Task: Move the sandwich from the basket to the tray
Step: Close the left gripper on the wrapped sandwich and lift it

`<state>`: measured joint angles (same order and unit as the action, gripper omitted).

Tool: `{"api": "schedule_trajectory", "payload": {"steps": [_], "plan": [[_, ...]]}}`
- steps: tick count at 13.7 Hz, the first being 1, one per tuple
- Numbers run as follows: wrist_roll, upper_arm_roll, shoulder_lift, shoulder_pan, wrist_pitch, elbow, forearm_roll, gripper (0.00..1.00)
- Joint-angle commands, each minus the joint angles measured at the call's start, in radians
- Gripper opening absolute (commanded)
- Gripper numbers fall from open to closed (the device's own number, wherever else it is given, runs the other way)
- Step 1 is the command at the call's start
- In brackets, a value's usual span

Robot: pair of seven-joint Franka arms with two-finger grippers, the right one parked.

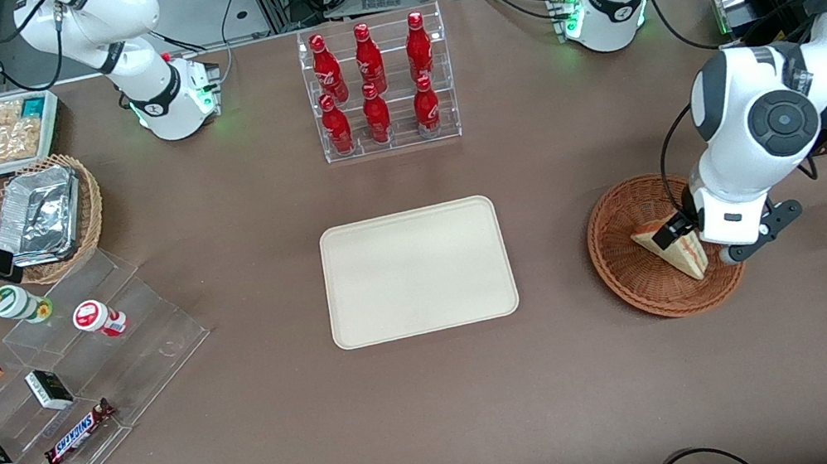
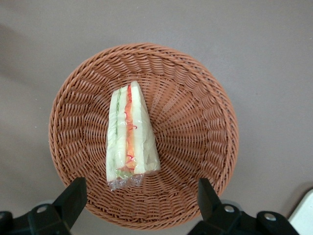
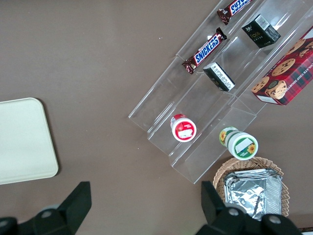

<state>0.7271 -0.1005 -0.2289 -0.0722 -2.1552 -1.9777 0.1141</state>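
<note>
The sandwich (image 2: 130, 134) lies in the basket (image 2: 195, 122) on the brown surface (image 1: 444, 412), well apart from the tray (image 1: 417, 271), and the jaws (image 2: 142, 198) hang high above it, wide apart, touching nothing.

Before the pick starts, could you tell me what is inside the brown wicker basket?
Only the sandwich lies in the basket. The open pincer hovers above it. The weave under the sandwich is hidden.
</note>
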Motion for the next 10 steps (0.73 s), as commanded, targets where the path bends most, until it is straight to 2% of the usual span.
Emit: {"api": "schedule_trajectory", "payload": {"steps": [1, 5, 10], "plan": [[0.058, 0.005, 0.02, 0.006, -0.118, -0.094, 0.025, 1.0], [0.064, 0.044, 0.011, 0.008, -0.21, -0.156, 0.025, 1.0], [0.103, 0.045, -0.023, 0.008, -0.311, -0.199, 0.025, 1.0]]}}
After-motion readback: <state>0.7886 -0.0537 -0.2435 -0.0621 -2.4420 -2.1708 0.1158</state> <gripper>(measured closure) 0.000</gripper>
